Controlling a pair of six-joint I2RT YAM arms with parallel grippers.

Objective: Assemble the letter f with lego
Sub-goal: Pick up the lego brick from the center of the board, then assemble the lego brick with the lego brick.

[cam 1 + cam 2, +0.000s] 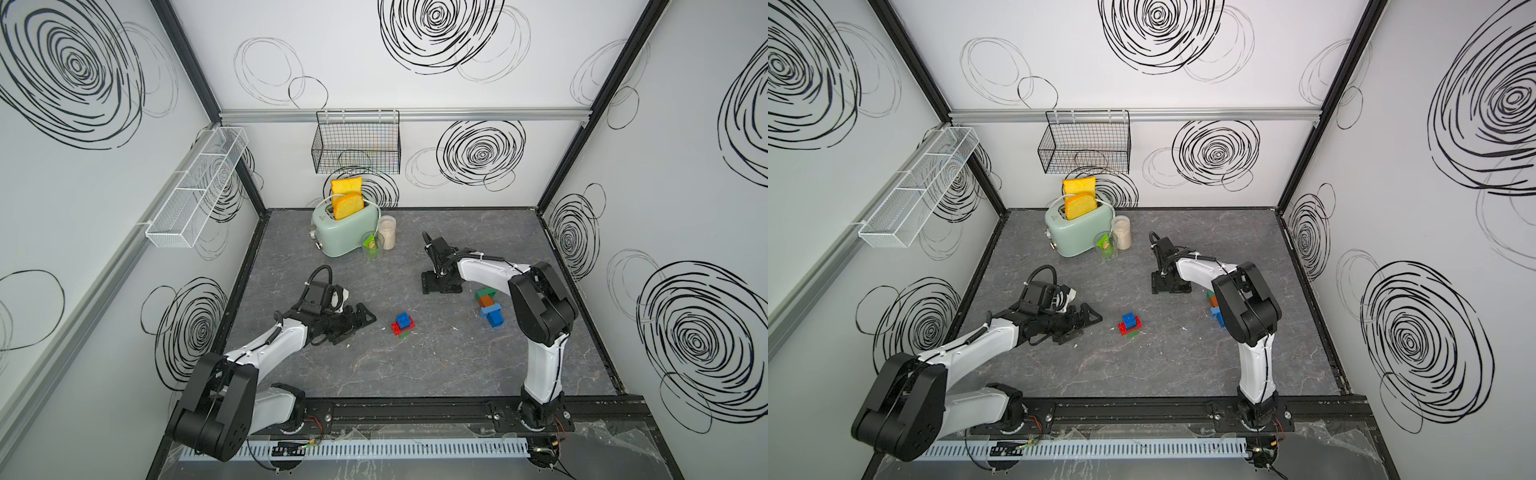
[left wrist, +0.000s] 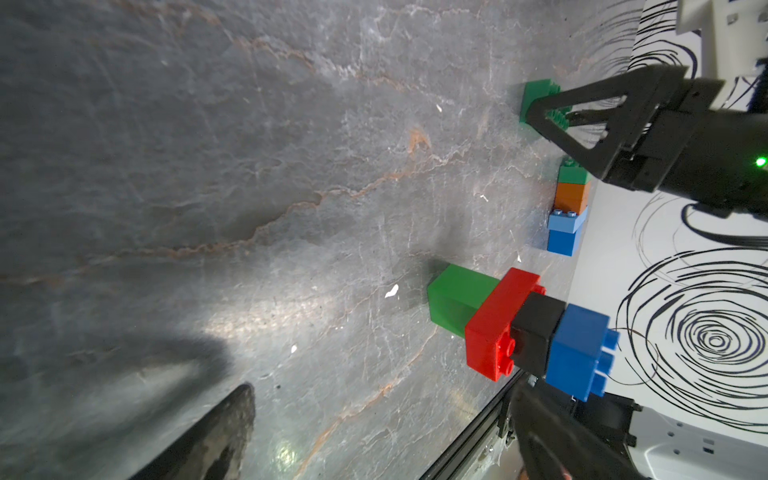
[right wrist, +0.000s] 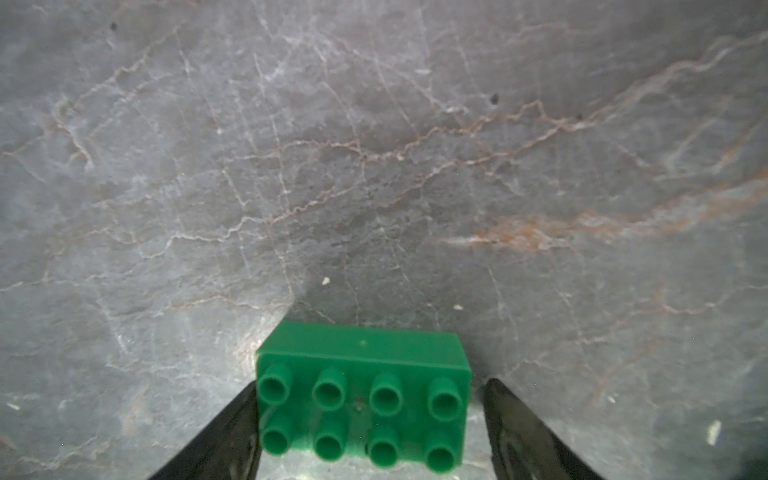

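A green oblong lego brick [image 3: 361, 399] with eight studs lies flat on the grey table, between the fingers of my right gripper [image 3: 370, 384]. One finger touches its end and a small gap shows at the other, so the jaws are open around it. The same brick [image 2: 538, 93] shows behind that gripper [image 1: 434, 286] in the left wrist view. A stack of green, red, black and blue bricks [image 1: 403, 324] stands mid-table. A green, orange, light blue and blue row [image 1: 488, 307] lies by the right arm. My left gripper [image 1: 357, 328] rests open and empty, left of the stack.
A mint toaster [image 1: 345, 232] with two bread slices, a jar [image 1: 387, 232] and a glass [image 1: 372, 247] stand at the back. A black wire basket [image 1: 356, 145] and a white mesh shelf [image 1: 199, 183] hang on the walls.
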